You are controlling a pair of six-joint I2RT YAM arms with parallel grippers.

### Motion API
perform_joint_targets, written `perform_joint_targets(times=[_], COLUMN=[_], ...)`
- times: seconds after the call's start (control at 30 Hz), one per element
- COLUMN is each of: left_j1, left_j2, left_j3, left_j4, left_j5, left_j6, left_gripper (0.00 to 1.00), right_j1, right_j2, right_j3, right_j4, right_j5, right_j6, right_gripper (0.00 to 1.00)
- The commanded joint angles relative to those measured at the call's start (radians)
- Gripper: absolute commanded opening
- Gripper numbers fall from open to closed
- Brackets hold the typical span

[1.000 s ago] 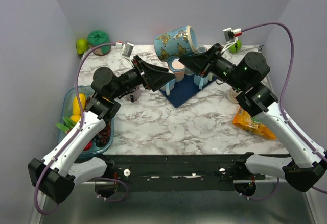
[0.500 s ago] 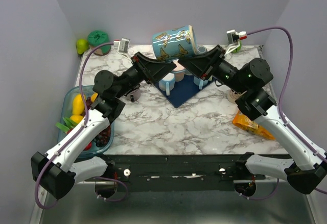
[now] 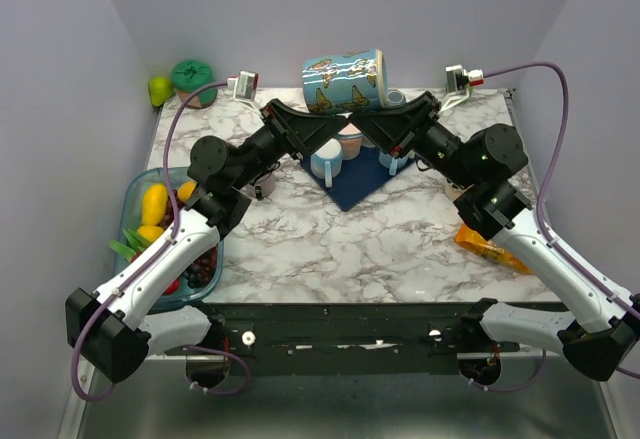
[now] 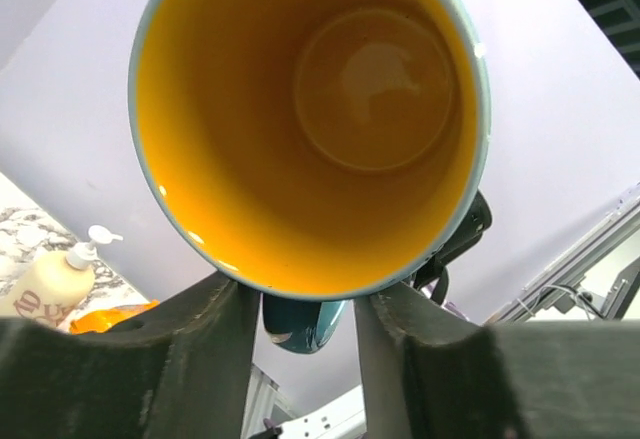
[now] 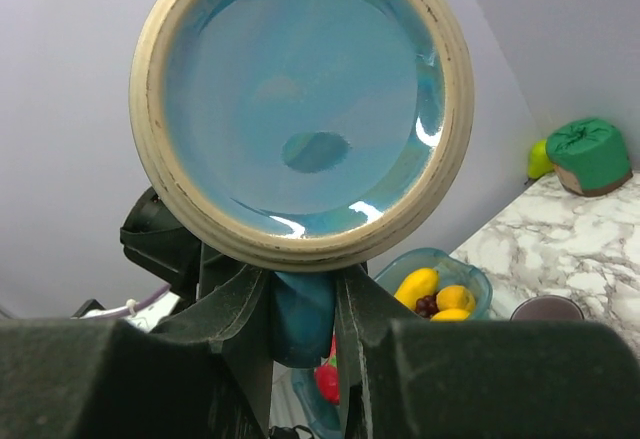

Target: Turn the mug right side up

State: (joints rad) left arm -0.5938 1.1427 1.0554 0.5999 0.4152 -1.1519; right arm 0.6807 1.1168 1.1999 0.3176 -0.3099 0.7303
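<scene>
The mug (image 3: 345, 79), light blue with butterflies and yellow inside, hangs on its side above the back of the table, mouth to the left. My right gripper (image 3: 368, 127) comes from the base side and is shut on the mug's handle (image 5: 302, 314), under the blue base (image 5: 300, 109). My left gripper (image 3: 330, 129) meets it from the mouth side. Its fingers flank the handle (image 4: 300, 324) just below the rim, with thin gaps still showing. The left wrist view looks straight into the yellow inside (image 4: 310, 129).
Below the mug a dark blue mat (image 3: 360, 187) carries small cups (image 3: 327, 162). A glass bowl of fruit (image 3: 135, 249) sits at the left edge, an orange packet (image 3: 490, 244) at the right. Green items (image 3: 190, 79) stand back left, a dark cup (image 3: 262, 187) beside the left arm.
The left gripper has risen to the mug's mouth and its jaws have narrowed around the handle. The right arm has lifted the mug slightly and levelled it.
</scene>
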Motion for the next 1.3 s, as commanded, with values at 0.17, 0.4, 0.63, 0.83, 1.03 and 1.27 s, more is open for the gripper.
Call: perform_joint_targets(times=[0.17,0.4,0.63,0.83,1.03,1.27], left_j1=[-0.015,-0.015,-0.015,-0.015,-0.015,-0.015], left_j2=[0.031,0.04,-0.009,-0.047,-0.032,0.006], left_j3=[0.043,0.058,0.094,0.121,0.207,0.333], left_j4=[0.035,0.034,-0.158,-0.301,-0.501,-0.739], left_j5=[-0.026,-0.016,-0.099,-0.182,-0.217,-0.305], left_j6=[-0.006,0.011,0.155,0.248,0.303,0.408], left_gripper=[0.29,0.0,0.0,0.0,0.0,0.0], right_j1=[0.037,0.037,0.037,0.037,0.037,0.037], right_j2=[-0.038,-0.023,-0.029,-0.031,-0.029,-0.035], right_j3=[-0.019,-0.017,-0.025,-0.056,-0.085,-0.128], right_j4=[0.156,0.132,-0.009,-0.038,-0.069,-0.136], right_j5=[-0.055,-0.064,0.023,0.074,0.13,0.228], right_j6=[0.009,0.004,-0.028,-0.023,-0.012,0.024], right_gripper=[0.01,0.01,0.14,0.49,0.68,0.75])
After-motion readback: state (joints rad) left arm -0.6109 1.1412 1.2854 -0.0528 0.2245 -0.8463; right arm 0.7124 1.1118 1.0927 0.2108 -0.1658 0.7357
